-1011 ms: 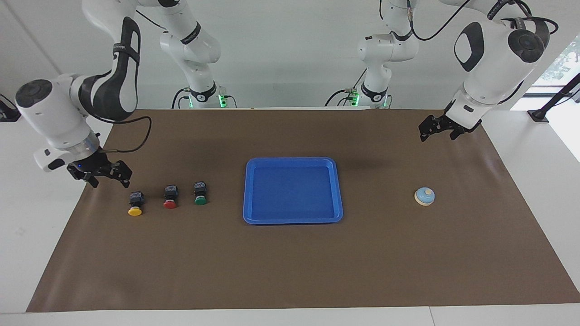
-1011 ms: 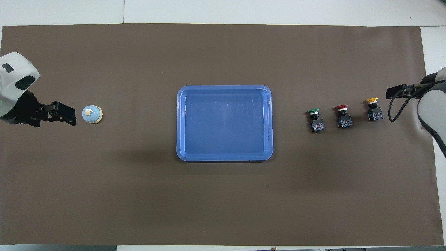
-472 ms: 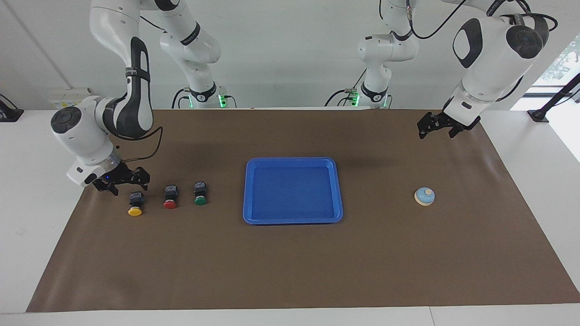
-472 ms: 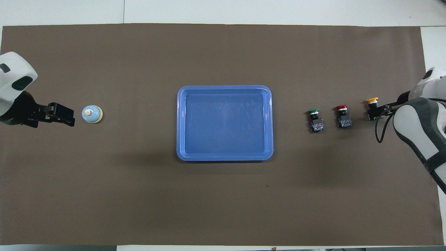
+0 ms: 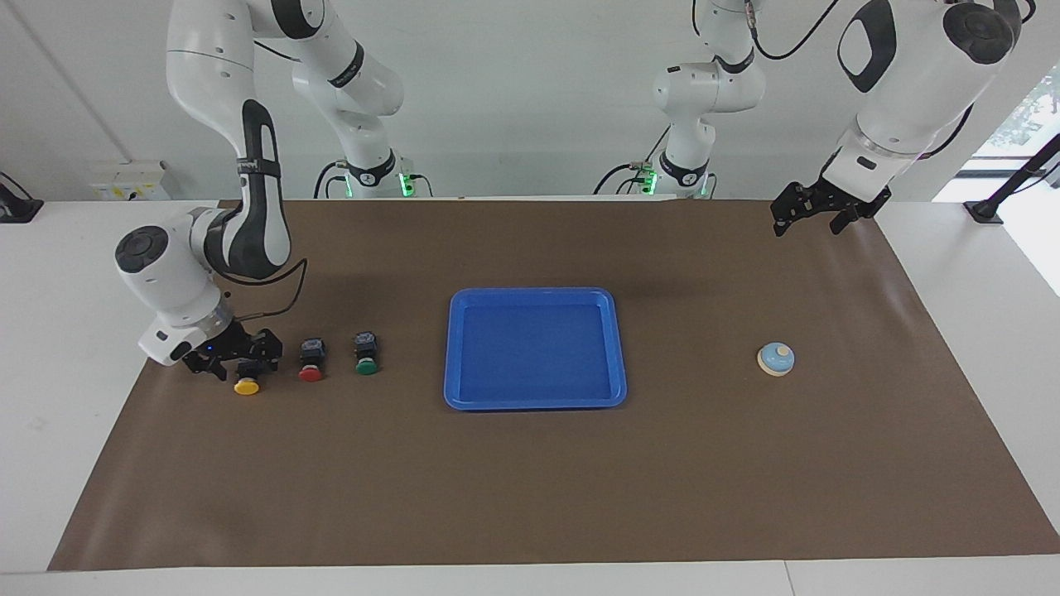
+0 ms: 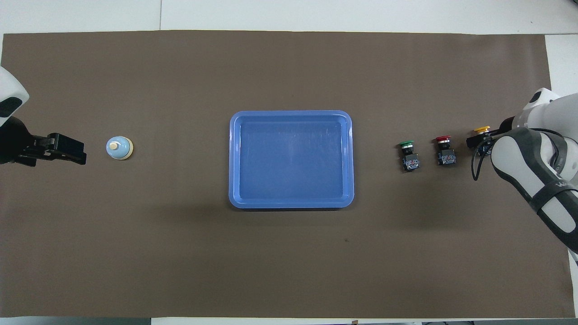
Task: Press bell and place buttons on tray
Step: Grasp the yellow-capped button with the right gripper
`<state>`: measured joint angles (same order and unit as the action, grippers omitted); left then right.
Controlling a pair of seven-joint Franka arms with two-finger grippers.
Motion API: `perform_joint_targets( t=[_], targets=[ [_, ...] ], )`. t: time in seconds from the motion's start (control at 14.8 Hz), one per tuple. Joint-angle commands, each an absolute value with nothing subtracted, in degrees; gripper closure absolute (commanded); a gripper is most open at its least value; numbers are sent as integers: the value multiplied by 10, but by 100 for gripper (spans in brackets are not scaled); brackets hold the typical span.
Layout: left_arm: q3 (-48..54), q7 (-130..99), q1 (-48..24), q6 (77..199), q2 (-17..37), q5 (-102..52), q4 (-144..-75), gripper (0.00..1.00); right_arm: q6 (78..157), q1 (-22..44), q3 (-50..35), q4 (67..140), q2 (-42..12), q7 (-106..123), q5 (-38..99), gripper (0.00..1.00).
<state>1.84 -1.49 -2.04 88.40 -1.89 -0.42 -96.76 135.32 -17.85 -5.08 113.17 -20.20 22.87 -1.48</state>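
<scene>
One yellow button [image 5: 247,384] sits under the low, spread right gripper [image 5: 236,361], its cap poking out.

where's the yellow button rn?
The yellow-capped black push-button lies at the right arm's end of the table, outermost in its row beside the red-capped push-button, with the right gripper down over its body.
</scene>
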Motion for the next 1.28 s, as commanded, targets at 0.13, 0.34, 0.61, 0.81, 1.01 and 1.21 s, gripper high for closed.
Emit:
perform_joint_targets(
  t=[0.13,0.34,0.61,0.81,1.01,1.21],
  targets=[
    [11,-15,-21,876,-29,-6,-969,0,1354,-181,-54,1131,-205,192,-11,71],
    [11,-15,-21,876,-29,-6,-969,0,1350,-182,-55,1132,-203,179,-11,100],
    [11,-15,-21,876,-29,-6,-969,0,1276,-166,-62,1086,-190,149,-10,100],
    [11,-15,-21,876,-29,-6,-969,0,1138,-108,-63,976,-187,44,-11,100],
    [11,-15,-21,876,-29,-6,-969,0,1083,-28,-63,931,-185,-116,-11,100],
    [11,-15,-21,876,-29,-6,-969,0,1092,73,-63,934,-185,-254,-13,100]
  ],
)
